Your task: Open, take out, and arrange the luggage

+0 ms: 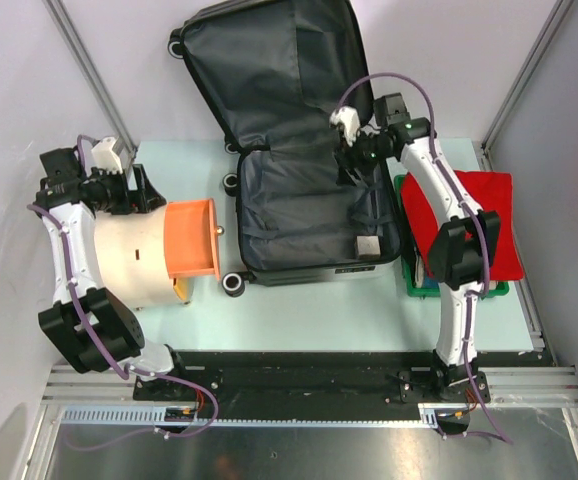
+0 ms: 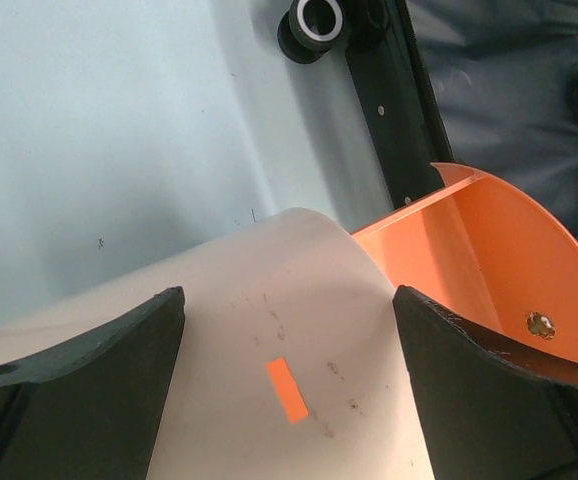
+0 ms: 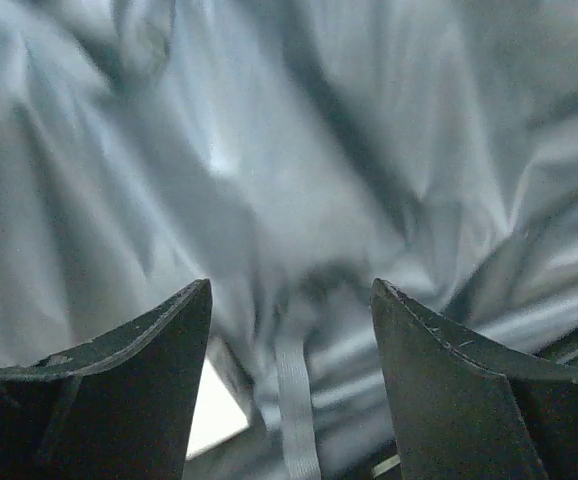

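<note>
Grey fabric lining (image 3: pixel 269 150) fills the gap between the parted, empty fingers of our right end effector (image 3: pixel 289 295), hovering at the 2 o'clock corner of the luggage (image 1: pixel 299 210), which lies open mid-desk (image 1: pixel 319 310), lid toward 12. At 9 o'clock our left end effector (image 2: pixel 289 300) straddles the beige cylinder (image 2: pixel 299 250), spread wide. We judge unpacking is in hand; next we need something graspable among the folds.
</note>
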`<state>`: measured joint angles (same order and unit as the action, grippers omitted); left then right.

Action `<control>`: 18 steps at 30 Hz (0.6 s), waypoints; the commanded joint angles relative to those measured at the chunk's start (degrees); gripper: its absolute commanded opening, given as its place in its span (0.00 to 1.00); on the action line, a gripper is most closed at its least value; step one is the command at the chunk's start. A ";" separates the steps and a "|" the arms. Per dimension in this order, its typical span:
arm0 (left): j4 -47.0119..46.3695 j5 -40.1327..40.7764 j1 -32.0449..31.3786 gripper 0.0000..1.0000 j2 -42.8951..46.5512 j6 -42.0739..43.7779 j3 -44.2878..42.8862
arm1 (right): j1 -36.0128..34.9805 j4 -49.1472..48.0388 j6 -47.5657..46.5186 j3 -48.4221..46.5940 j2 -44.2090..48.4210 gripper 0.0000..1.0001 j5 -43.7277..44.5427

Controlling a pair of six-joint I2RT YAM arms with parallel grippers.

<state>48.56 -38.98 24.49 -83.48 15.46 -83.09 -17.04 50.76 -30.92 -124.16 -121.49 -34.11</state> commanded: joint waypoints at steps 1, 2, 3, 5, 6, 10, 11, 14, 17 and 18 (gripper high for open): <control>4.88 1.28 -0.58 0.91 0.69 0.36 -2.60 | -2.12 22.09 -28.75 4.18 0.11 0.68 13.44; 4.88 1.36 -0.50 0.91 0.69 0.27 -2.78 | -2.30 23.23 -29.81 4.71 0.11 0.68 15.63; 4.88 1.71 -0.58 0.92 1.04 0.36 -3.04 | -2.47 25.42 -30.16 4.80 0.11 0.68 15.91; 4.88 2.50 -0.50 0.93 1.39 0.62 -3.48 | -2.30 27.19 -29.90 5.59 1.34 0.72 14.87; 4.80 2.68 -0.58 0.93 1.57 0.79 -3.57 | -2.30 27.98 -30.69 8.29 2.39 0.73 14.34; 4.88 2.42 -0.50 0.93 2.10 0.45 -3.40 | -2.47 24.22 -36.92 20.16 10.03 0.76 12.75; 4.80 2.33 -0.50 0.93 2.01 0.36 -3.48 | -2.47 22.55 -38.76 22.62 12.57 0.76 12.58; 4.79 1.72 -0.50 0.93 1.66 -0.43 -3.92 | -2.91 21.31 -43.00 28.79 15.05 0.76 13.71; 4.79 1.54 -0.58 0.93 1.31 -0.79 -4.45 | -2.91 17.73 -42.65 32.04 15.06 0.80 14.50; 4.71 1.45 -0.50 0.94 1.22 -1.05 -4.45 | -2.91 16.14 -41.95 32.66 14.88 0.81 14.77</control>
<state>51.00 -37.47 24.36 -83.44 15.49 -84.93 -19.66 72.31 -69.49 -93.93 -108.62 -20.67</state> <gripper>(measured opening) 0.932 0.793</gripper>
